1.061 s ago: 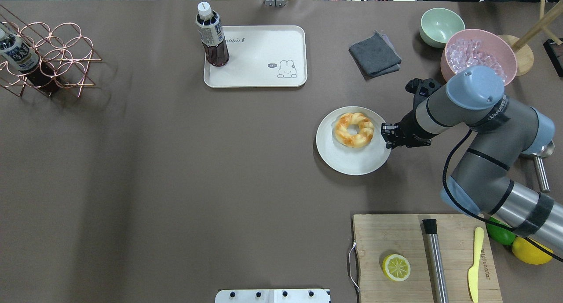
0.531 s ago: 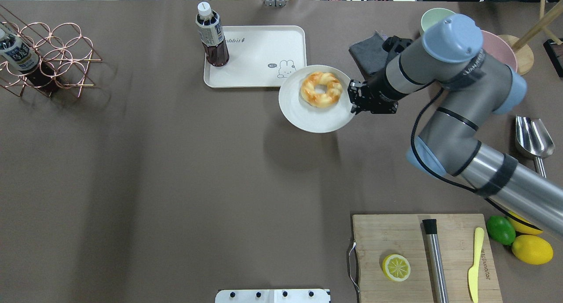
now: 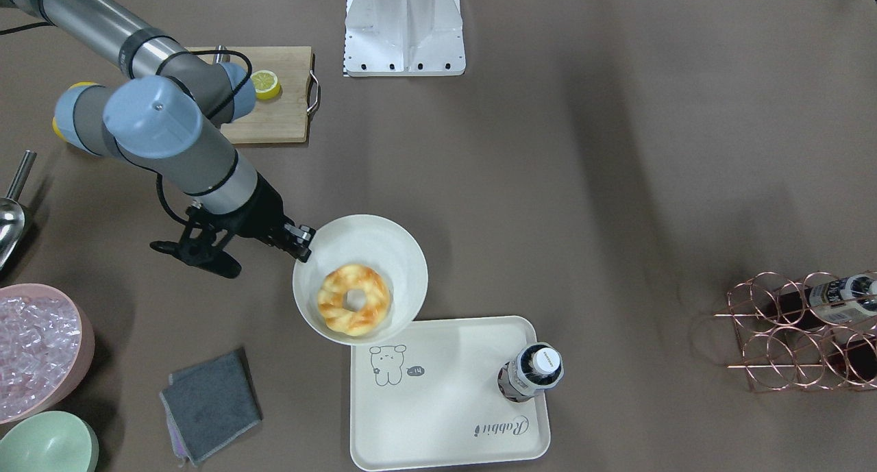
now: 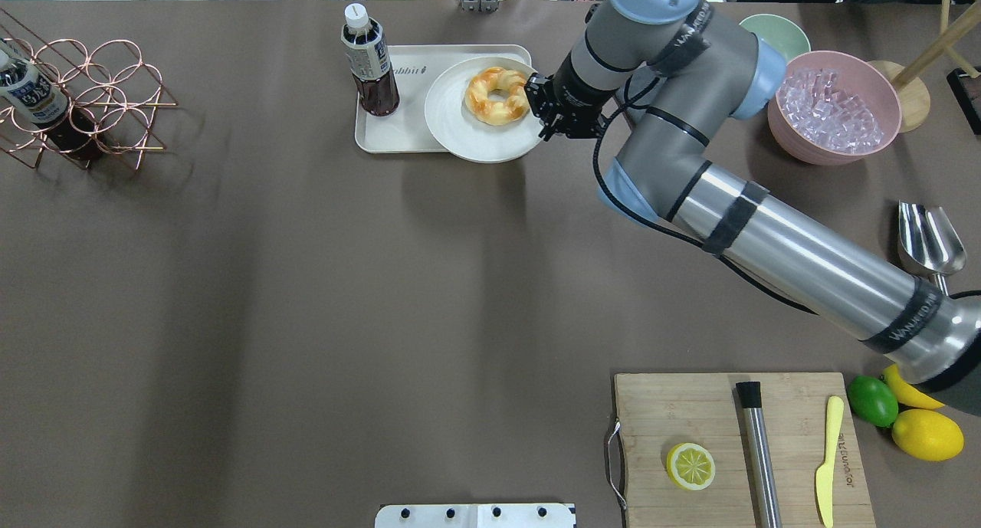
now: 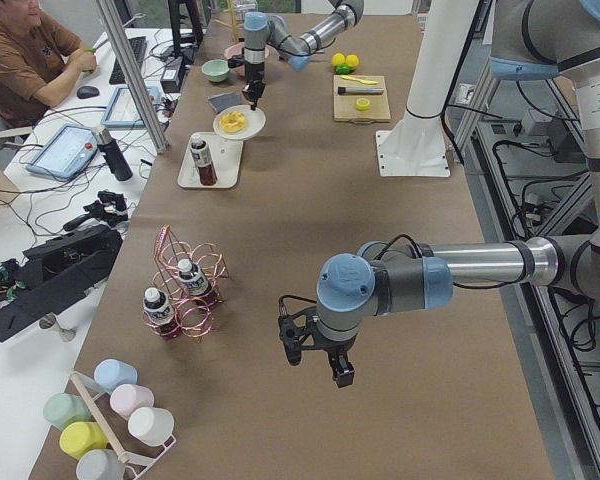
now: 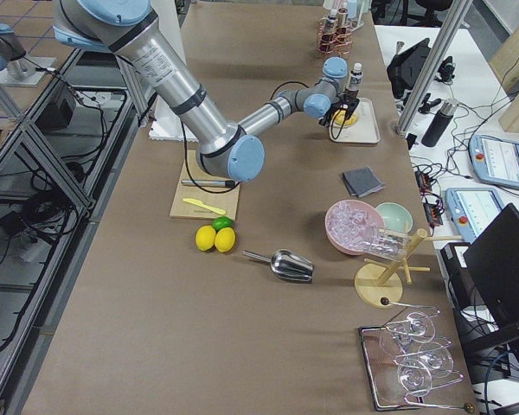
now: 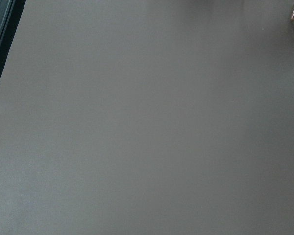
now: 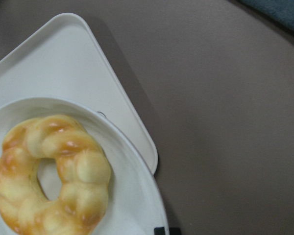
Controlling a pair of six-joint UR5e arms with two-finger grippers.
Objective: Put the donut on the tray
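The golden twisted donut (image 4: 497, 95) lies on a white plate (image 4: 479, 139). My right gripper (image 4: 540, 108) is shut on the plate's rim and holds it in the air over the right end of the cream Rabbit tray (image 4: 398, 133). In the front view the donut (image 3: 354, 300) and plate (image 3: 370, 242) overlap the tray's (image 3: 445, 417) corner by the cartoon animal. The right wrist view shows the donut (image 8: 51, 171), the plate (image 8: 132, 196) and the tray corner (image 8: 63, 58) beneath. My left gripper (image 5: 315, 358) hangs high over bare table, far from the tray; I cannot tell if it is open.
A drink bottle (image 4: 369, 60) stands on the tray's left end. A grey cloth (image 3: 211, 403), a green bowl (image 4: 774, 30) and a pink bowl of ice (image 4: 835, 106) lie to the tray's right. A wire rack (image 4: 92, 99) stands far left, a cutting board (image 4: 690, 413) near right.
My right gripper has carried the plate with the donut from the table's middle right, up and to the left, until it is over the tray's right end.
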